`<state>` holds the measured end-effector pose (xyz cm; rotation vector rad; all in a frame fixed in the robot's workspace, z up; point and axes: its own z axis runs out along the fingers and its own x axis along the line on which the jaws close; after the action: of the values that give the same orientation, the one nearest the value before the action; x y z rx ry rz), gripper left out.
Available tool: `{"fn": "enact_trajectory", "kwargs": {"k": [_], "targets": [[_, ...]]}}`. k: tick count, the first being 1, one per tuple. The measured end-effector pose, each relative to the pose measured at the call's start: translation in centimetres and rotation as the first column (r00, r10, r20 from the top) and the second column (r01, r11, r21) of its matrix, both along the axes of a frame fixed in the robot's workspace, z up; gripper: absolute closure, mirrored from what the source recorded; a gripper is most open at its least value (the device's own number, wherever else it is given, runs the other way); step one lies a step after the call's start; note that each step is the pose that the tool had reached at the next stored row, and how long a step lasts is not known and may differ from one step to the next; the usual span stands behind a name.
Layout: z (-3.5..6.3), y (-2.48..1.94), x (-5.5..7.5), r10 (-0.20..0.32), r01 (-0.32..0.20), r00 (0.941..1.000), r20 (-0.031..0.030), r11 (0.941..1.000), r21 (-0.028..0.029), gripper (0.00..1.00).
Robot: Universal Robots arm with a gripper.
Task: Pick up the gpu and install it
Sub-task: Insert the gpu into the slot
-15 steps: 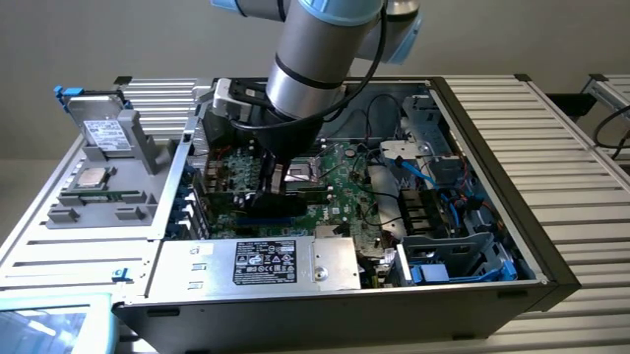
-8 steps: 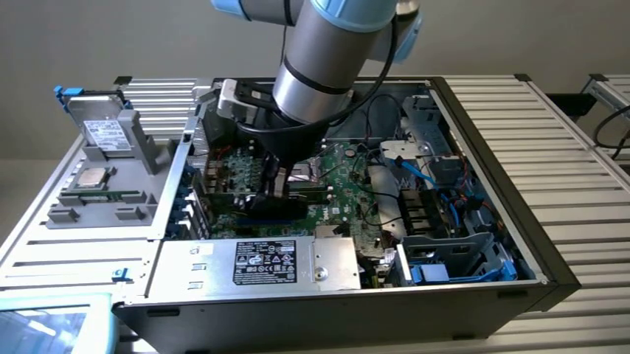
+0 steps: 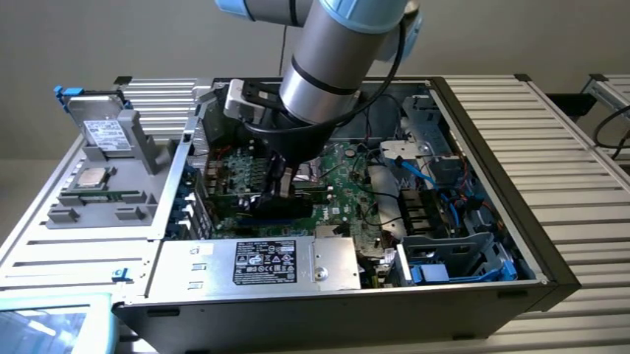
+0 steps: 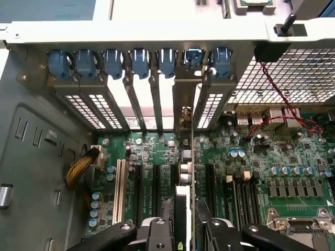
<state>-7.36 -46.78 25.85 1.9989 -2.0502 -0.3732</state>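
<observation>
gripper clamped on gpu; card upright, edge-down at motherboard slots; bracket end meets slot covers

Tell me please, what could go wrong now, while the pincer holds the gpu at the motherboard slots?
1. The gpu, gripped edge-on in the pincer, might not line up with the black slots. Pushing could then stress the motherboard.
2. Its metal bracket sits close beside the rear slot covers and could catch on them.
</observation>
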Motion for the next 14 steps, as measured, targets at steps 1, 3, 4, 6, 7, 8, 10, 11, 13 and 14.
{"fn": "enact_trajectory", "kwargs": {"k": [1,3,4,6,7,8,10,11,13,14], "targets": [[0.01,0.00,0.02,0.000,0.000,1.0000,-0.0014,1.0000,-0.0002,0.72],[0.00,0.00,0.03,-0.001,0.001,1.0000,-0.0055,1.0000,-0.0001,0.72],[-0.02,0.00,0.03,-0.002,0.002,0.9999,-0.0101,1.0000,0.0002,0.72],[-0.02,0.00,0.04,-0.005,0.005,0.9998,-0.0200,1.0000,0.0000,0.72],[-0.03,0.00,0.04,-0.007,0.007,0.9997,-0.0255,1.0000,0.0000,0.72],[-0.03,0.00,0.05,-0.008,0.008,0.9995,-0.0317,1.0000,0.0000,0.72],[-0.02,0.00,0.09,-0.008,0.008,0.9993,-0.0362,1.0000,-0.0003,0.72],[-0.02,0.00,0.09,-0.008,0.008,0.9993,-0.0362,1.0000,-0.0004,0.72],[-0.03,0.00,0.24,-0.008,0.008,0.9992,-0.0380,1.0000,-0.0001,0.72],[-0.03,-0.01,0.36,-0.008,0.008,0.9992,-0.0398,1.0000,-0.0001,0.72]]}}
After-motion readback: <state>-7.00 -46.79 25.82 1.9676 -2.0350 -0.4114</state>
